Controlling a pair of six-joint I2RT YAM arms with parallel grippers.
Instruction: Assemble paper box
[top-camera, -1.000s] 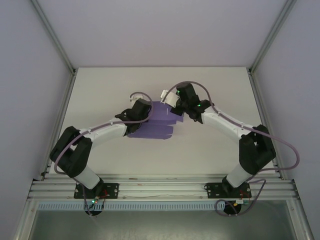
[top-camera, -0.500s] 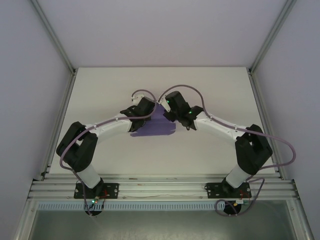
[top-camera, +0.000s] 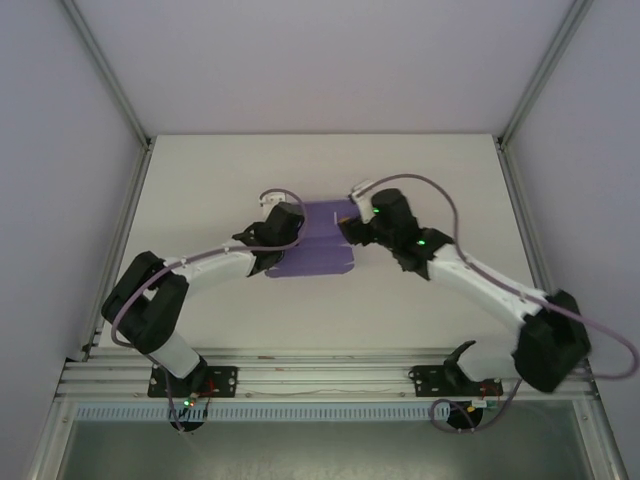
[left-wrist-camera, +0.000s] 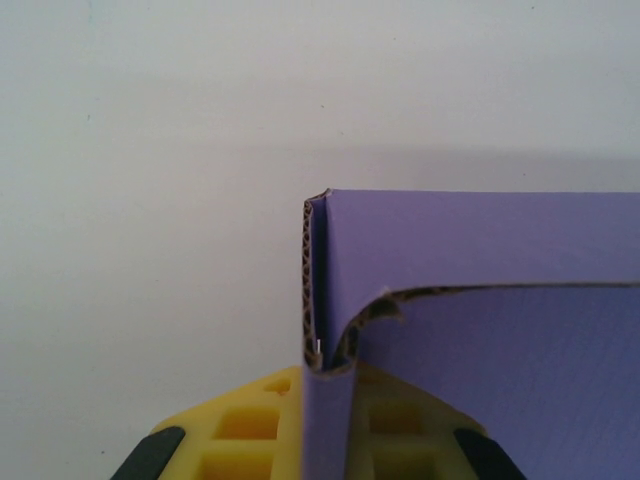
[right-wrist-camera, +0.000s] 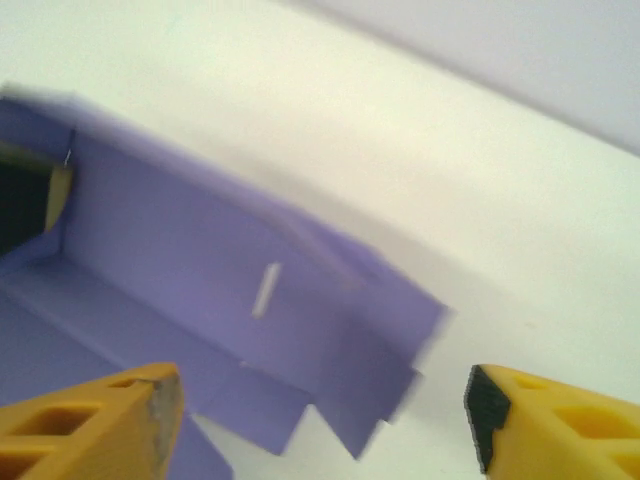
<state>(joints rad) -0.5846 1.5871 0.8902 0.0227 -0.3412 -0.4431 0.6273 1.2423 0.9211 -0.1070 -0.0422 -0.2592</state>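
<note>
The purple paper box (top-camera: 316, 245) lies partly folded in the middle of the white table, between the two arms. My left gripper (top-camera: 283, 222) is shut on its left wall. In the left wrist view the yellow fingers (left-wrist-camera: 240, 425) pinch a folded corrugated corner of the paper box (left-wrist-camera: 480, 250). My right gripper (top-camera: 352, 215) hovers at the box's right end, open. In the right wrist view its yellow fingers (right-wrist-camera: 100, 425) stand wide apart over a raised wall with a slot and pointed tabs of the paper box (right-wrist-camera: 250, 300), touching nothing.
The white table (top-camera: 200, 180) is bounded by aluminium frame rails (top-camera: 125, 215) on the left and right and a rail along the near edge. Grey walls enclose the cell. Both arms' cables arc above the box.
The right arm has swung right and stretched out, its gripper coming off the box's top toward the right end. The box has shifted slightly and lies flatter. The left gripper keeps its hold.
</note>
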